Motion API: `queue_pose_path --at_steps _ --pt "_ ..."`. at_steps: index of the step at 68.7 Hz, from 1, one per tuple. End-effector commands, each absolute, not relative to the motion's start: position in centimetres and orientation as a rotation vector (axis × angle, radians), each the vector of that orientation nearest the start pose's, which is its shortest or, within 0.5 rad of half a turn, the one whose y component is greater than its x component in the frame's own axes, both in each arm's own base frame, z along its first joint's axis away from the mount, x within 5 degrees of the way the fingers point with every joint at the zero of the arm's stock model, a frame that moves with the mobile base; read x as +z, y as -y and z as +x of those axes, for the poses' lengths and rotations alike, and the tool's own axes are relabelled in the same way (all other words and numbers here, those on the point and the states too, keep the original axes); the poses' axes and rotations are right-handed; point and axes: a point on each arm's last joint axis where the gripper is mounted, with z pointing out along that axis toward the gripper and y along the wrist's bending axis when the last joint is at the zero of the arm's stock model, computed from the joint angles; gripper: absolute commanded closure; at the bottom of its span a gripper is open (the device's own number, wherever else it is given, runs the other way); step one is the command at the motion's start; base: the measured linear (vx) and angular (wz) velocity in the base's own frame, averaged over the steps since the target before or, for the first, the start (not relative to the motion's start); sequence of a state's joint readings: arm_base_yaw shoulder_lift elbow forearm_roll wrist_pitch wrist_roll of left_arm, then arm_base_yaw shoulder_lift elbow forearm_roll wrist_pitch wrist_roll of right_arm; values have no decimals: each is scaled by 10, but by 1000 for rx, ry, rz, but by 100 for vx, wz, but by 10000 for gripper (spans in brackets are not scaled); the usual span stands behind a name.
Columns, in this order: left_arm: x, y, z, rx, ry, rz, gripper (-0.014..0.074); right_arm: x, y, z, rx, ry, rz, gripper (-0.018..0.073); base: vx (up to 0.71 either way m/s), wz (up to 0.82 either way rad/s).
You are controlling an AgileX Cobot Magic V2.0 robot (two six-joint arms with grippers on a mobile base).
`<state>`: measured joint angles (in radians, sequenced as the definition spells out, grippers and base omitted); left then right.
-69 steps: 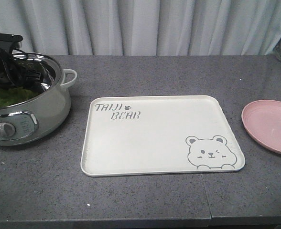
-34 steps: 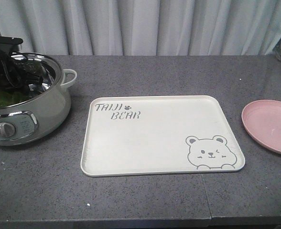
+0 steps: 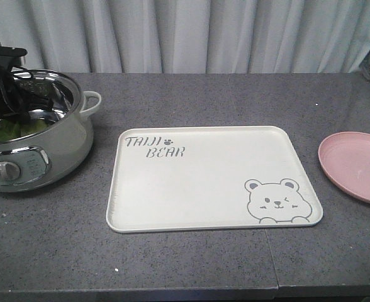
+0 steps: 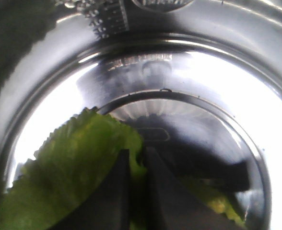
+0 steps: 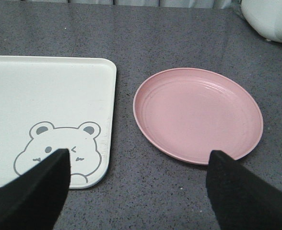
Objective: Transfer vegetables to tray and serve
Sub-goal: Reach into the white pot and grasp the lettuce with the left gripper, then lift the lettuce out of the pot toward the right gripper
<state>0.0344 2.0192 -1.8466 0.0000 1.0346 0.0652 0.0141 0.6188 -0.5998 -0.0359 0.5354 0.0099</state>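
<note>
Lettuce leaf (image 4: 69, 177) in pot (image 3: 65, 141), L fingers (image 4: 114, 196) pinching (R fingers (image 5: 30, 191) apart)

Lettuce leaf (image 4: 69, 177) partly behind the blurred left claw (image 4: 136, 155)

Left arm (image 3: 1, 72), black and draped with looped cables, enters the front view at ten o'clock and angles downward. In the left wrist view the left hand (image 4: 136, 155) rises from six o'clock. Its two dark fingers (image 4: 113, 196) are almost together, with a strip of lettuce leaf (image 4: 74, 167) pinched between them. In the right wrist view the right hand (image 5: 138, 153) has its dark fingers spread wide, at seven and five o'clock.
</note>
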Motion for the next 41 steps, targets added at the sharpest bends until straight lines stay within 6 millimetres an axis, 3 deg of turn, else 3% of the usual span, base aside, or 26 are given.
queue_pose_path --at_steps 1,13,23,34,41 --pt "339 -14 428 35 -2550 33 603 332 1 126 -43 -1944 -35 3 0 0" --pt "381 -6 395 -27 -2468 81 603 332 1 126 -43 -1944 -35 3 0 0" --pt "416 16 356 -134 -2350 160 603 332 1 126 -43 -1944 -35 3 0 0" --pt "439 46 314 -255 -2247 327 603 332 1 126 -43 -1943 -35 3 0 0" --pt "444 57 289 -309 -2199 362 603 332 1 126 -43 -1940 -36 3 0 0"
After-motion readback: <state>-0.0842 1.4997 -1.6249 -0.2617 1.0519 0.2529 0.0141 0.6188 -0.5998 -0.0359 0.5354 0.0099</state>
